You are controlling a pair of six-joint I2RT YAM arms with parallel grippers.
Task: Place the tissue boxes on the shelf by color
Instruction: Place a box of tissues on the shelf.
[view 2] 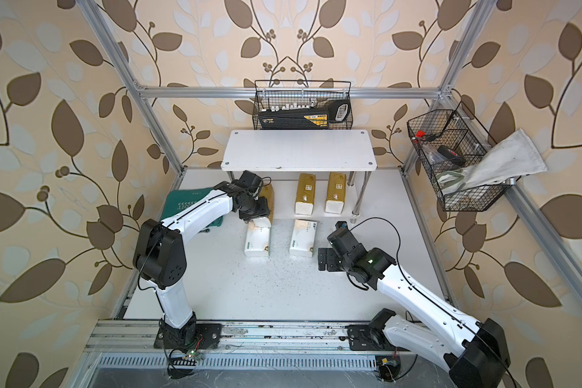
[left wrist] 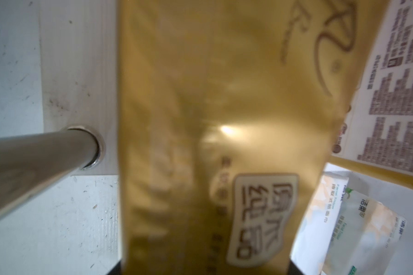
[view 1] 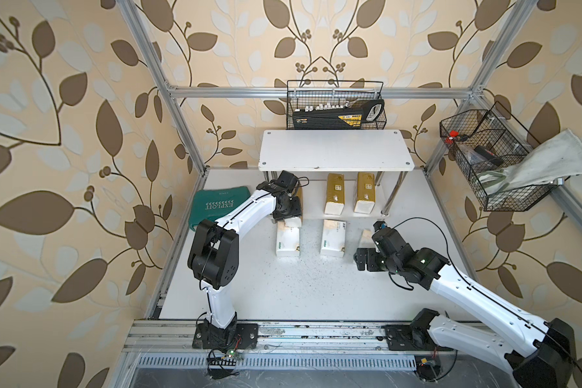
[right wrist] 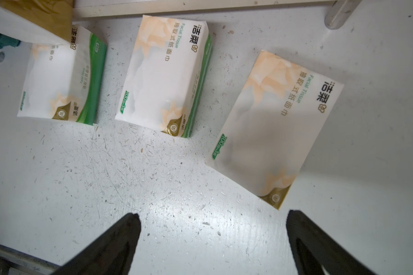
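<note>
A glossy, reflective film is seen on the gold tissue pack, while the white packs are wrapped in a smooth film of softer sheen. The shelf is made of smooth matt white boards on polished chrome tube legs. The tabletop is shown white, scratched and flecked.

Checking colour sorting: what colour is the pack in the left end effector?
Shiny gold pack, clearest in the left wrist view.
</note>
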